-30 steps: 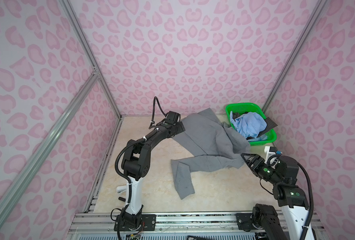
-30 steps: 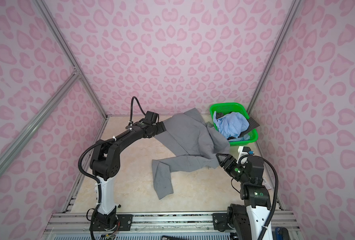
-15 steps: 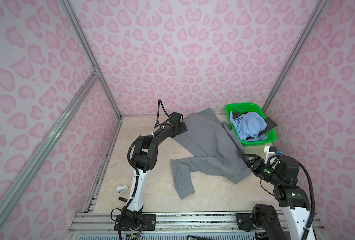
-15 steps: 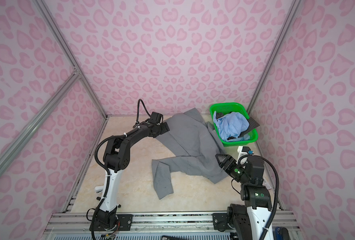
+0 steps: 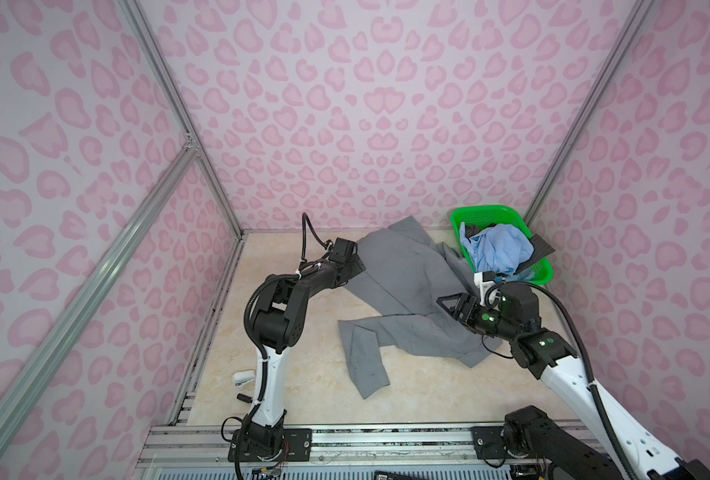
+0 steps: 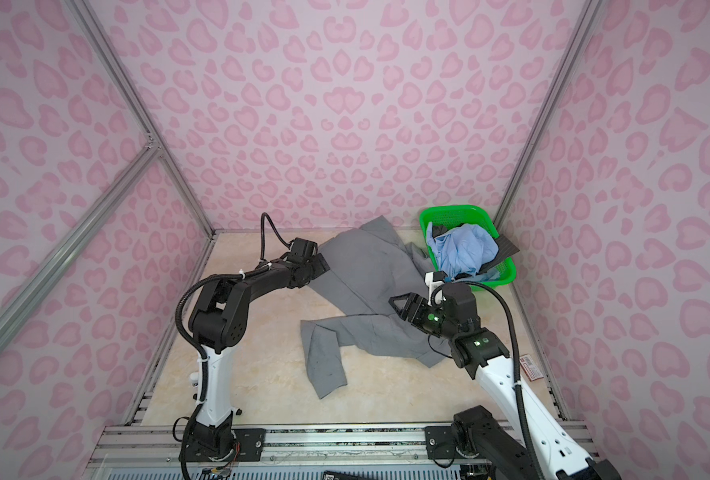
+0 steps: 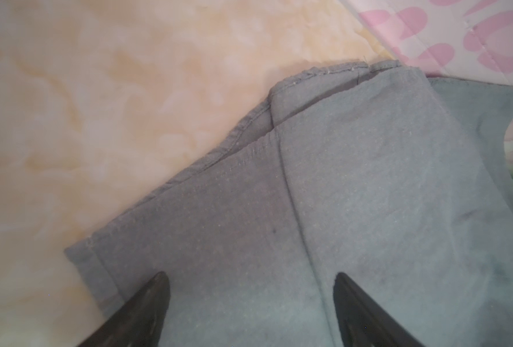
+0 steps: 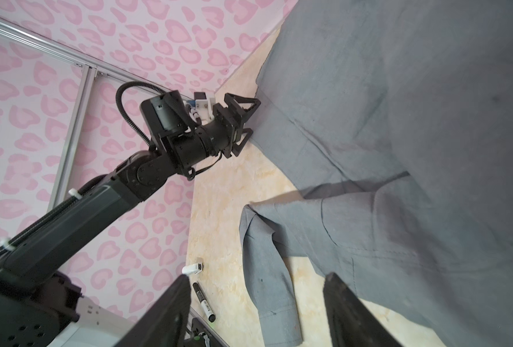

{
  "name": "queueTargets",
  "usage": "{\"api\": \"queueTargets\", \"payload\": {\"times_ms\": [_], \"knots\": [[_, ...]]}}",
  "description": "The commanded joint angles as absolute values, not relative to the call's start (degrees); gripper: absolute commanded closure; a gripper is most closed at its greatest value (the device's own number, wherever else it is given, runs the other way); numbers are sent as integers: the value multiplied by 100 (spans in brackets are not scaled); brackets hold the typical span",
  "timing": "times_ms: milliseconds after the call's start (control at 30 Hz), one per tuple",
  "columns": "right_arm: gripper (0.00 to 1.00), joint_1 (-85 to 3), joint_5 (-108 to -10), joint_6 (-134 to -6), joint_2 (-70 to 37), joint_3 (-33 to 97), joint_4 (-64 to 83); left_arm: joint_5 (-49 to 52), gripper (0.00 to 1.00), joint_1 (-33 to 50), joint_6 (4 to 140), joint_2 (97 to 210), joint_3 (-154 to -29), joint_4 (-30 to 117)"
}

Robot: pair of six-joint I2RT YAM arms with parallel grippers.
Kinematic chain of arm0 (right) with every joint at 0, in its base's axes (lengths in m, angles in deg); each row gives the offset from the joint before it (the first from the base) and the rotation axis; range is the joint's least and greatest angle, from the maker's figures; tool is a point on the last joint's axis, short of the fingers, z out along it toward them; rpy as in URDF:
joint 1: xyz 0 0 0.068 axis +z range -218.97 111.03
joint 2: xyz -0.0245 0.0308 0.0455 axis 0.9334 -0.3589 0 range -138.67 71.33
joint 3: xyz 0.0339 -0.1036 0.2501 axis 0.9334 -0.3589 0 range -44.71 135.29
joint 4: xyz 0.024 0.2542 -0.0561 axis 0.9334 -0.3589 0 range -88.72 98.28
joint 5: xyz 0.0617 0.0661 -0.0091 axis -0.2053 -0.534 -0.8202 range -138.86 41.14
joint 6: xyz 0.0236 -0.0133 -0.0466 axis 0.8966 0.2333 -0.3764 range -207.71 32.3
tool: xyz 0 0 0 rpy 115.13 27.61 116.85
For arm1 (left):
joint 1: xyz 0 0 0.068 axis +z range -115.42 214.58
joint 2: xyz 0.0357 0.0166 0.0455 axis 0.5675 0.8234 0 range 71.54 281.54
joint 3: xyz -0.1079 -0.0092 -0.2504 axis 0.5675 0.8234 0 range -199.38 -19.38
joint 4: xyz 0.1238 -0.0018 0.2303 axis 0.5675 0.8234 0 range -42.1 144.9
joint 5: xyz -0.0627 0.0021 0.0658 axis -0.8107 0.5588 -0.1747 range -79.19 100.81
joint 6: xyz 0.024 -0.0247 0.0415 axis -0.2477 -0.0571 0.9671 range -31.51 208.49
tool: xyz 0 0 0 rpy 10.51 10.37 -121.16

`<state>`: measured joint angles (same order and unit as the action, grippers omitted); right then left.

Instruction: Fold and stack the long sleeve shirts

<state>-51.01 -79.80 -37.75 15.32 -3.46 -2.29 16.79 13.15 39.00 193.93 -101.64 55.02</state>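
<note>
Early going in the folding job: a plain mid-grey, collared long sleeve shirt lies unfolded and rumpled across the beige marbled worktop. Its body runs from 12 o'clock toward 4 o'clock and one sleeve trails to 6 o'clock. The left pincer, fingers spread, sits at the shirt's edge near 11 o'clock, gripping nothing that shows. The right pincer, likewise spread and empty, hangs over the cloth at 3 o'clock. No fold is made and no stack begun. A light blue shirt and a dark charcoal one sit bundled in the green plastic mesh basket at 1 o'clock, which hems in the grey shirt's far side. A black marker pen and a small white object lie by the left arm's base at 8 o'clock, apart from the cloth.
</note>
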Motion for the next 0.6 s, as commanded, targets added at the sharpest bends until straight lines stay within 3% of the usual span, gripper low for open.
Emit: {"api": "queueTargets", "payload": {"times_ms": [0, 333, 567], "knots": [[30, -4927, -7927, -3712, 831, -67, 659, 1687, 11, 1331, 3210, 18869, -9067, 6150], [30, -4308, -8136, -3913, -2277, 1340, 1316, 1677, 9, 1271, 2235, 16321, -5505, 5564], [31, -3967, -8082, -4407, -4065, 2719, 690, 2215, 10, 672, 1728, 14081, -4083, 6323]]}}
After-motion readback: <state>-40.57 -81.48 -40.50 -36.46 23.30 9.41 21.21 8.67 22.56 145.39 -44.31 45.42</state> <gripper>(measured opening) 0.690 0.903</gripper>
